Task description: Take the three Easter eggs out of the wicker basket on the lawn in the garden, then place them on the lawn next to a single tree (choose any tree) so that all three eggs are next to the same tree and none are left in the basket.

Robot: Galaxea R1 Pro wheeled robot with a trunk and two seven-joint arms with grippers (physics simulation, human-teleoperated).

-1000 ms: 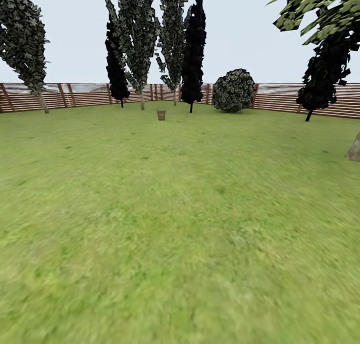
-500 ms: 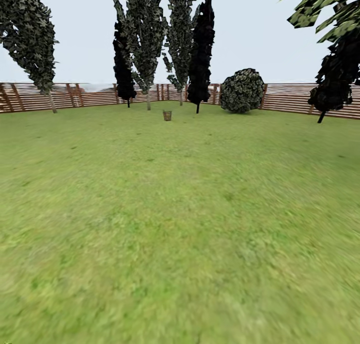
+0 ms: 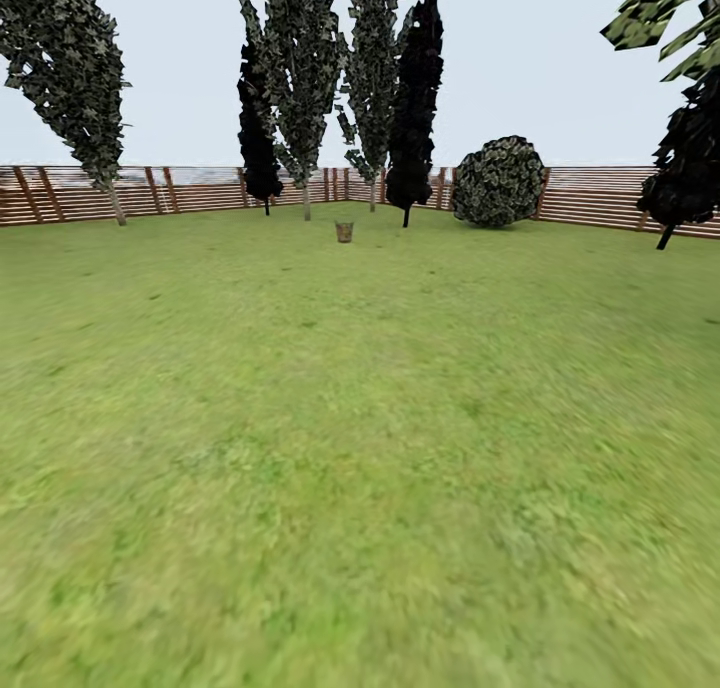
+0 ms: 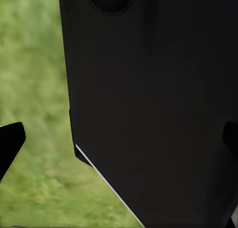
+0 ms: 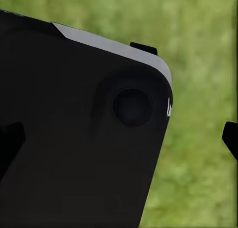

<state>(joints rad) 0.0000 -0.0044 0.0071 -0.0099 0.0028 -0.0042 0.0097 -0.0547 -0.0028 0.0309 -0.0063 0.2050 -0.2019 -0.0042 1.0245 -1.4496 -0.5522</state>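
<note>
Far across the lawn [image 3: 360,448], the wicker basket [image 3: 344,232] stood small on the grass, a little in front of the row of tall trees [image 3: 300,78] and the wooden fence [image 3: 600,196]. It was too small for me to see any eggs in it, so I could not tell how many were inside.

Compared with one second before, the whole head picture had moved to the right: the basket, the trees and the round bush [image 3: 498,181] all shifted together, and the pale trunk that was at the right edge had gone out of the picture. I took this as the camera turning to the left with the robot, not as the things moving. The basket now was closer to the middle of the view, which I judged good for driving straight to it. It did not look clearly bigger, so I think I was still far away.

In the left wrist view I saw a fingertip [image 4: 9,147] at the edge, with grass and a dark part of the robot body behind. In the right wrist view it was similar, a fingertip [image 5: 230,136] at the edge. The fingertips at both edges suggested each gripper was spread apart, and nothing was held between them.

The task was only beginning: first I had to reach the basket.
</note>
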